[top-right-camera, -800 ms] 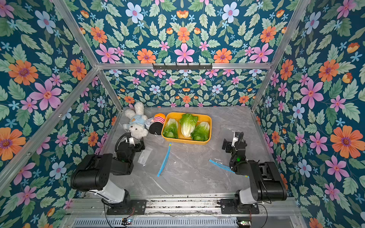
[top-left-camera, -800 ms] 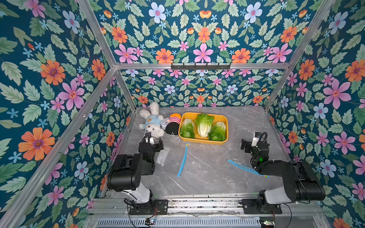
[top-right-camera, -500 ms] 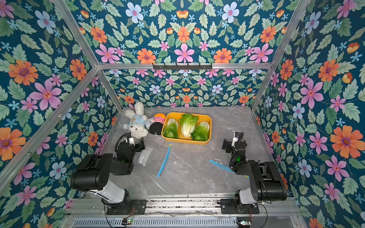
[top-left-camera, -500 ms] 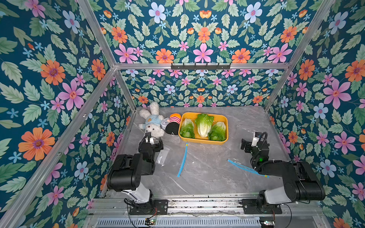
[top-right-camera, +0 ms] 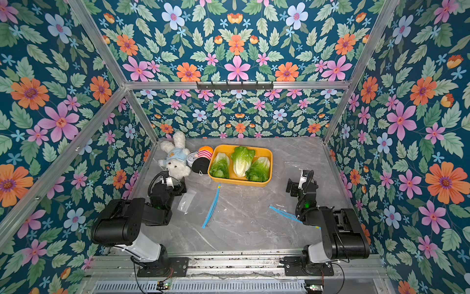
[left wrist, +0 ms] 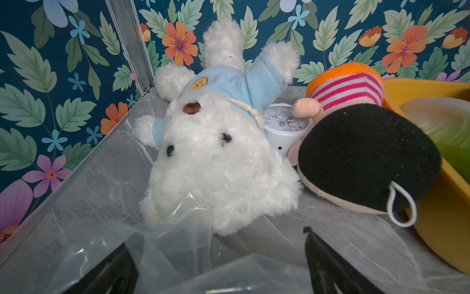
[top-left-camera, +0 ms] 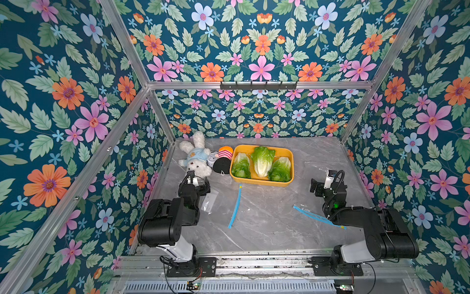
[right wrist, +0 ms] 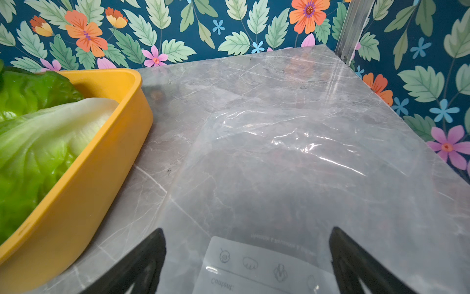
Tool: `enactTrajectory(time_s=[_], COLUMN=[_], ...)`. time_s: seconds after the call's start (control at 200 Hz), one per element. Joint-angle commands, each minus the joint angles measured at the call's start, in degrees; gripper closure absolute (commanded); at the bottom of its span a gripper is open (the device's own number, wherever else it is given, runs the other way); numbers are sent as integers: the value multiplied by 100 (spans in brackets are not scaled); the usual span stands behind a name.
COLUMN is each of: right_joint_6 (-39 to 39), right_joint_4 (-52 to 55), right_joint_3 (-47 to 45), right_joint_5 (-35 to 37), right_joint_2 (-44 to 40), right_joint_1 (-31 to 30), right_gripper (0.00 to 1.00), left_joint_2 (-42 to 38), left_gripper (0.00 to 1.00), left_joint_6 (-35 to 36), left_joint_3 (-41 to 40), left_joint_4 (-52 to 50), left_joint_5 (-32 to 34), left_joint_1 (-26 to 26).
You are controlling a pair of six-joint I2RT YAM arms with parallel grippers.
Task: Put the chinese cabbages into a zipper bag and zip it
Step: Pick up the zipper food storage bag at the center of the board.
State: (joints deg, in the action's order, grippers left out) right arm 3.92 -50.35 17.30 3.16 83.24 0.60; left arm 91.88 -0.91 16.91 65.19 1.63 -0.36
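Three chinese cabbages (top-left-camera: 262, 161) (top-right-camera: 241, 160) lie side by side in a yellow tray (top-left-camera: 262, 181) at the back of the table; parts of two cabbages show in the right wrist view. Two clear zipper bags lie flat. One has its blue zip (top-left-camera: 235, 206) mid-table and its body (left wrist: 178, 244) under my left gripper (top-left-camera: 195, 178) (left wrist: 215, 238), which is open above the plastic. The other bag (right wrist: 279, 165), with its blue zip (top-left-camera: 318, 216), lies beneath my right gripper (top-left-camera: 321, 182) (right wrist: 247, 229), which is also open, its fingers straddling the bag's white label (right wrist: 262, 264).
A white plush bunny (top-left-camera: 194, 157) (left wrist: 216, 152), a small white clock (left wrist: 284, 124) and a striped doll with black hair (top-left-camera: 223, 159) (left wrist: 363, 152) crowd the back left corner beside the tray. Floral walls enclose the table on three sides.
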Motion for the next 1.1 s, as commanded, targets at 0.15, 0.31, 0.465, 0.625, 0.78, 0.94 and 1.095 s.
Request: enactTrajectory(time_s=[0.15, 0.31, 0.465, 0.625, 0.78, 0.94, 1.095], right_joint_6=[-57, -23, 156, 1628, 2571, 2873, 3039], right_joint_4=[-326, 14, 1674, 3627, 4322, 5400, 6106], right_joint_3=[-17, -174, 204, 861, 727, 1240, 1737], right_joint_5=[122, 132, 112, 421, 182, -784, -1821], right_joint_2=[-16, -708, -1913, -2997, -3963, -4152, -3507], right_joint_1=[-5, 0, -6, -2, 8, 0, -7], right_gripper=[1, 1, 1, 1, 1, 1, 1], left_joint_2=[-36, -581, -1236, -1787, -2270, -2583, -2487], left_gripper=[0, 0, 0, 0, 0, 0, 0], left_joint_6=[95, 157, 47, -336, -1545, -2981, -3044], left_joint_3=[-31, -155, 73, 275, 874, 1071, 1756], left_joint_4=[402, 168, -1013, -1938, -3204, -3790, -4817], left_joint_5=[-30, -241, -411, -436, -161, 121, -144], left_joint_1=[10, 2, 3, 10, 11, 58, 137])
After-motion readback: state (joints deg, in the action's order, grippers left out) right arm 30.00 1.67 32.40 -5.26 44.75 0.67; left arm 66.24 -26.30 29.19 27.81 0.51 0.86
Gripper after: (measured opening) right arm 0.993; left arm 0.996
